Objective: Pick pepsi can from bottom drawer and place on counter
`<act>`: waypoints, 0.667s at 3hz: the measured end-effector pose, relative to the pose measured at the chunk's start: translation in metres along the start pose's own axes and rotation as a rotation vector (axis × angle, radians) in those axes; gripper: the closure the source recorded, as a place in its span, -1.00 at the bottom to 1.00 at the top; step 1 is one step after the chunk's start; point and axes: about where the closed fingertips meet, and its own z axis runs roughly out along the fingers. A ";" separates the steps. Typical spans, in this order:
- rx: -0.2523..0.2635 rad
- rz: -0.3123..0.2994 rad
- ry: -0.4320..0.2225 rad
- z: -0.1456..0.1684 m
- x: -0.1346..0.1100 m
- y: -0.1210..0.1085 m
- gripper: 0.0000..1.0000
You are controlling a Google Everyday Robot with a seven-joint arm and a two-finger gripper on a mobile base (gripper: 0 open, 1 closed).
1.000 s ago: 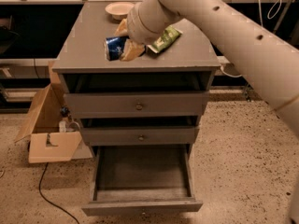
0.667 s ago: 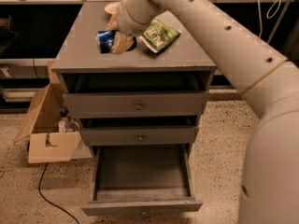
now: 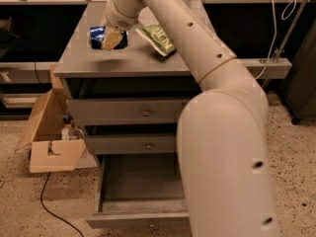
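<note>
Upper left, just above the counter (image 3: 129,64), the gripper (image 3: 111,37) clamps the can (image 3: 98,36).
It is best lowered gently onto bare counter, clear of the green bag (image 3: 159,39), before releasing.

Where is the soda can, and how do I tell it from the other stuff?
Find the grey cabinet with three drawers and look at its counter. Over the left part, the gripper holds the can, just left of a green bag. The can is dark blue and round; the bag is flat and crinkly.
</note>
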 end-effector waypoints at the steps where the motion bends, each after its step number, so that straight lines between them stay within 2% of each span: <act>1: -0.016 0.054 -0.024 0.021 -0.003 -0.016 0.94; 2: -0.009 0.055 -0.027 0.019 -0.003 -0.018 0.48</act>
